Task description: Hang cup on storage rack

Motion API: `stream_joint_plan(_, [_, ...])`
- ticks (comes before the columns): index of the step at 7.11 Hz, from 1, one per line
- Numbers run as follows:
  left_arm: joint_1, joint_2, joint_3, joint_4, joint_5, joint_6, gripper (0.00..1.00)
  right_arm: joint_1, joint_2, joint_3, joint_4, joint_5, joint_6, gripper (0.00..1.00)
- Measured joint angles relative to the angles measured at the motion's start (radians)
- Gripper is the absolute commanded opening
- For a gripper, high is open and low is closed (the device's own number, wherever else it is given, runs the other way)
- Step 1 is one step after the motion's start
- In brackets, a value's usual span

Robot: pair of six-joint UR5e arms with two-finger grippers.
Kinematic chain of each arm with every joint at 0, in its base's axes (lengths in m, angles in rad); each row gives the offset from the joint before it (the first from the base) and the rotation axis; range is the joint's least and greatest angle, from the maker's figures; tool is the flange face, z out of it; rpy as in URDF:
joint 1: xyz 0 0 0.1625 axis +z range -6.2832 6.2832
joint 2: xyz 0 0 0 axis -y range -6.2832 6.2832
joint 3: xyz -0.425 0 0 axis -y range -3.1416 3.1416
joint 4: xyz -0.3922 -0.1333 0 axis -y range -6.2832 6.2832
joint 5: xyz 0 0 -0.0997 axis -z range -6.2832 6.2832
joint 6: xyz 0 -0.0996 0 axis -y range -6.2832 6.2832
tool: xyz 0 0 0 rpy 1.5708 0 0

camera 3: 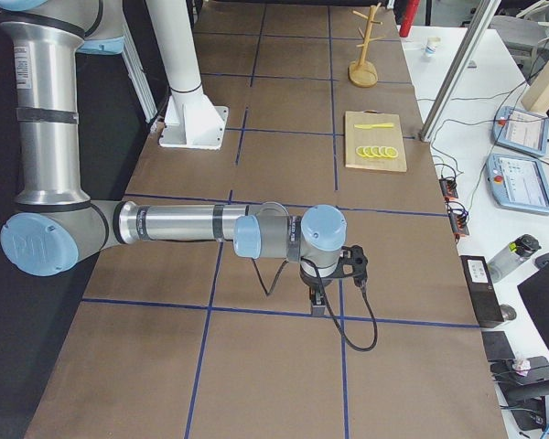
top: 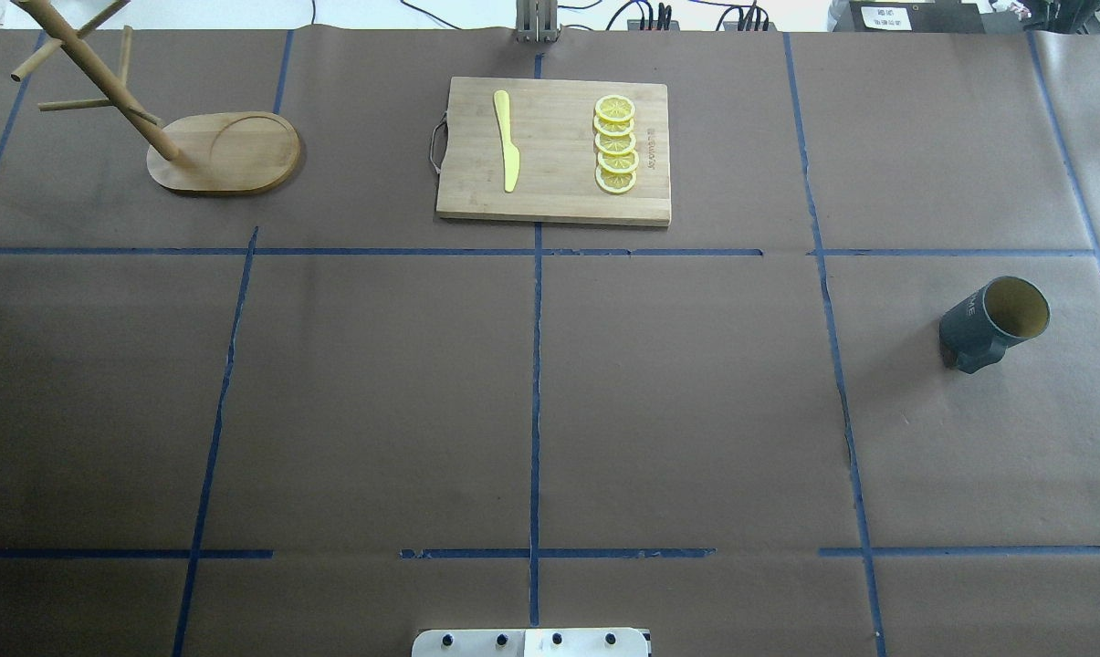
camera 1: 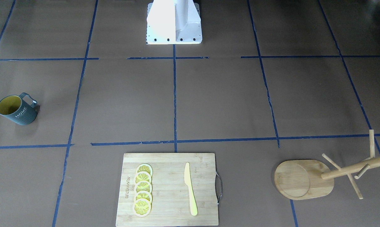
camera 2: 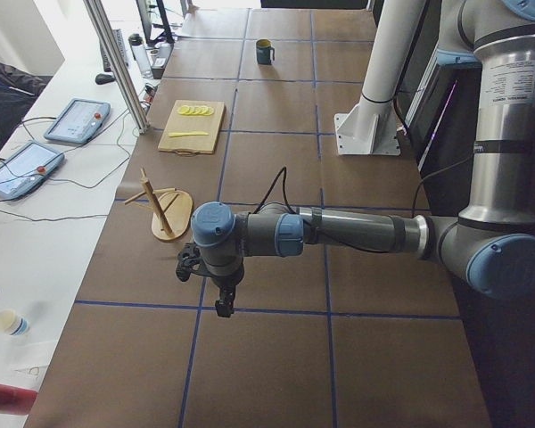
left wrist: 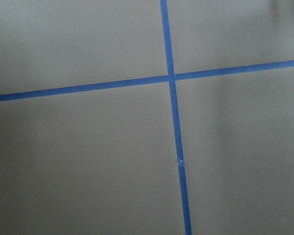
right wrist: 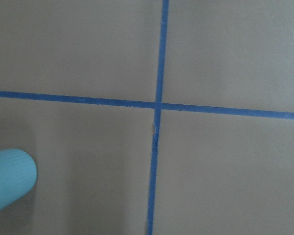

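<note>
The cup (camera 1: 17, 111) is a dark blue-grey ribbed mug with a yellow inside and white "HOME" lettering. It stands on the table on my right side (top: 992, 319), handle toward my base. Its ribbed side shows at the lower left edge of the right wrist view (right wrist: 10, 178). The storage rack (top: 225, 155) is a light wooden mug tree standing upright at the far left (camera 1: 303, 179). My left gripper (camera 2: 223, 308) and right gripper (camera 3: 318, 306) show only in the side views, pointing down above the table. I cannot tell whether they are open or shut.
A bamboo cutting board (top: 559, 182) lies at the far middle with several lemon slices (top: 615, 144) and a yellow knife (top: 507, 141). It also shows in the front view (camera 1: 171, 205). My white base (camera 1: 174, 22) stands at the near edge. Blue tape lines cross the brown table.
</note>
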Motion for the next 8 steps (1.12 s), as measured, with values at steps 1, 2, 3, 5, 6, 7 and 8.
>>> stream_joint_plan(1, [-0.001, -0.001, -0.002, 0.000, -0.001, 0.000, 1.00, -0.054, 0.001, 0.053, 0.001, 0.000, 0.106, 1.00])
stream_joint_plan(2, [-0.001, -0.001, -0.002, 0.000, -0.001, 0.000, 1.00, -0.114, 0.002, 0.105, 0.009, -0.002, 0.217, 1.00])
stream_joint_plan(3, [-0.001, -0.001, -0.002, 0.000, -0.001, -0.001, 1.00, -0.179, 0.000, 0.136, 0.027, -0.007, 0.302, 1.00])
stream_joint_plan(5, [-0.001, 0.000, -0.002, 0.000, -0.001, -0.001, 1.00, -0.296, -0.005, 0.144, 0.057, -0.034, 0.397, 1.00])
stream_joint_plan(6, [-0.001, 0.000, -0.002, 0.000, 0.000, -0.001, 1.00, -0.335, -0.001, 0.122, 0.091, -0.043, 0.429, 1.00])
stream_joint_plan(7, [-0.001, 0.000, -0.003, 0.000, 0.000, -0.001, 1.00, -0.355, 0.004, 0.076, 0.149, -0.047, 0.451, 1.00])
stream_joint_plan(8, [-0.001, 0.000, -0.004, 0.000, 0.000, -0.001, 1.00, -0.363, 0.017, 0.028, 0.198, -0.048, 0.467, 1.00])
